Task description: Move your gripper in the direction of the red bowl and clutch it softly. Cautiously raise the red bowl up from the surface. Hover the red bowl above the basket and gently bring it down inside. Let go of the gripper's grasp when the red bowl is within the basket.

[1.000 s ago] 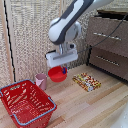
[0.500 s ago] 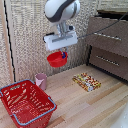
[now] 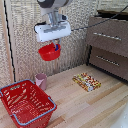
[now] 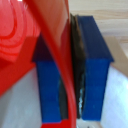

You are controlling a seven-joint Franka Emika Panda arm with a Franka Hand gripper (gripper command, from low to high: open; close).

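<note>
My jaws are nearly shut, with only the thin wall of the bowl [image 4: 57, 55] pinched between the two blue fingers [image 4: 92, 65]. In the exterior view my gripper [image 3: 54, 44] holds the bowl [image 3: 49, 52] by its rim, and it hangs tilted, high in the air, well clear of the wooden floor [image 3: 90, 105]. The basket [image 3: 25, 102] sits on the floor low toward the exterior view's left, well apart from the bowl. A pink cup [image 3: 41, 81] stands just beside the basket's far corner. A flat patterned packet [image 3: 86, 81] lies toward the exterior view's right, near a dark dresser [image 3: 107, 45].
</note>
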